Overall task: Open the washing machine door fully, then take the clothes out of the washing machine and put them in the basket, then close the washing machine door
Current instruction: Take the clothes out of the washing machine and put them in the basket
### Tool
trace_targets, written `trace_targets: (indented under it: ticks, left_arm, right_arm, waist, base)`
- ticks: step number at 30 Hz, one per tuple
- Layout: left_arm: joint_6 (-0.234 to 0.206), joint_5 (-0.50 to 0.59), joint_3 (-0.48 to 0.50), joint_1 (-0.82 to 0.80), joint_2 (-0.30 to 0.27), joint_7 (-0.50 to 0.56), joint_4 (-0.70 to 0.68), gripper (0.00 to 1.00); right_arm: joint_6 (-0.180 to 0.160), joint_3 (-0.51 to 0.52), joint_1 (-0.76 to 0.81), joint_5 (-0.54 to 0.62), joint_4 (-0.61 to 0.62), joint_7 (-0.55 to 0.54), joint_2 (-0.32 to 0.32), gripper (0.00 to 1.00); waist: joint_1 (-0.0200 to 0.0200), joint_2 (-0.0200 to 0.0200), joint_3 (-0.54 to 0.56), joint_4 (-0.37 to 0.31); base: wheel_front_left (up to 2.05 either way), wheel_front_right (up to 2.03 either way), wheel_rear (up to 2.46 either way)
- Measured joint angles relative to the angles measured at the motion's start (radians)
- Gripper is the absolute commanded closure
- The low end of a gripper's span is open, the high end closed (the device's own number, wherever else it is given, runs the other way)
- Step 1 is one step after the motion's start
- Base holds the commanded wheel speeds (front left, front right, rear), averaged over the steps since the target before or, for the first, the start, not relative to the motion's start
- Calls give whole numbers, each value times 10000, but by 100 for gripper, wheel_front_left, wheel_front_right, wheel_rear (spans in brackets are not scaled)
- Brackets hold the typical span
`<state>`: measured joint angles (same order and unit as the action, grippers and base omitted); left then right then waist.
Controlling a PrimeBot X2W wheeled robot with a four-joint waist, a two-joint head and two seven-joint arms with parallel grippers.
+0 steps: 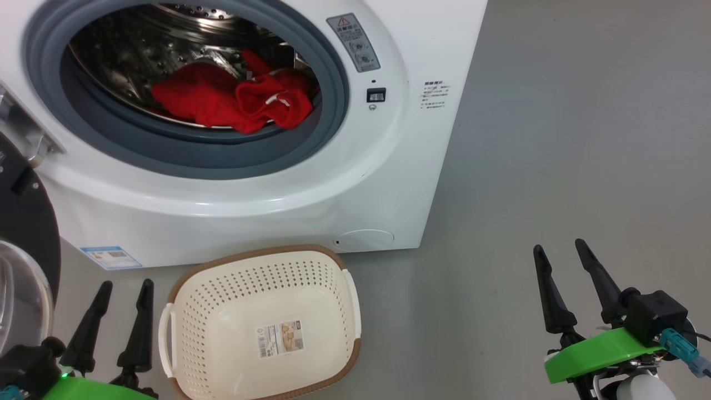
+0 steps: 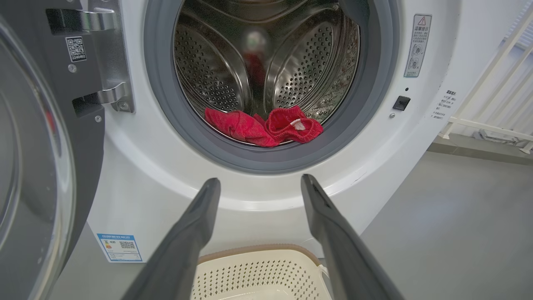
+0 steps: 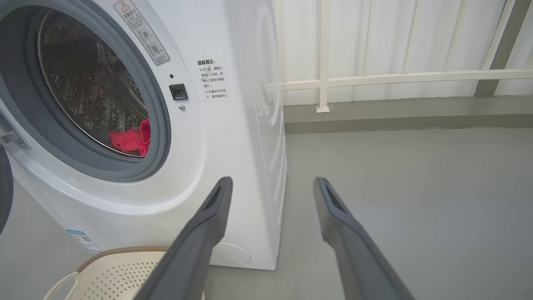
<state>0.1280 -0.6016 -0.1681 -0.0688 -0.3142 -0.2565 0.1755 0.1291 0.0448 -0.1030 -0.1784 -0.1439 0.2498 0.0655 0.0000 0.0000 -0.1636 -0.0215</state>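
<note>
The white washing machine (image 1: 355, 183) (image 2: 137, 175) (image 3: 233, 137) stands with its door (image 1: 22, 239) (image 2: 37, 158) swung open to the left. Red clothes (image 1: 233, 99) (image 2: 266, 127) (image 3: 132, 139) lie at the front of the steel drum. On the floor before the machine sits the cream basket (image 1: 261, 325) (image 2: 258, 273) (image 3: 112, 273), empty. At the lower left, beside the basket, my left gripper (image 1: 126, 286) (image 2: 260, 183) stands open, holding nothing. My right gripper (image 1: 558, 247) (image 3: 270, 183) is open too, over bare floor right of the machine.
Grey floor (image 1: 555, 166) stretches to the right of the machine. A white railing and wall (image 3: 395, 75) run behind it. The open door's glass bowl (image 1: 16, 300) bulges close to my left arm.
</note>
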Motion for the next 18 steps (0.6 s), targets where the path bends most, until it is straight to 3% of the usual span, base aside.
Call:
trace_targets:
  ticks: [11, 18]
  left_arm:
    - [0, -167, -270, -1355, -48, 0, 443, 0]
    - [0, -163, -874, -3190, -535, 0, 1172, 0]
  right_arm:
    - [0, -52, -421, 25, 148, 0, -79, 0]
    - [0, -347, -949, -151, 316, 2, -100, 0]
  waist:
    - [0, 0, -748, -102]
    - [0, 0, -1520, -295]
  base:
    - [0, 0, 0]
    - [0, 0, 0]
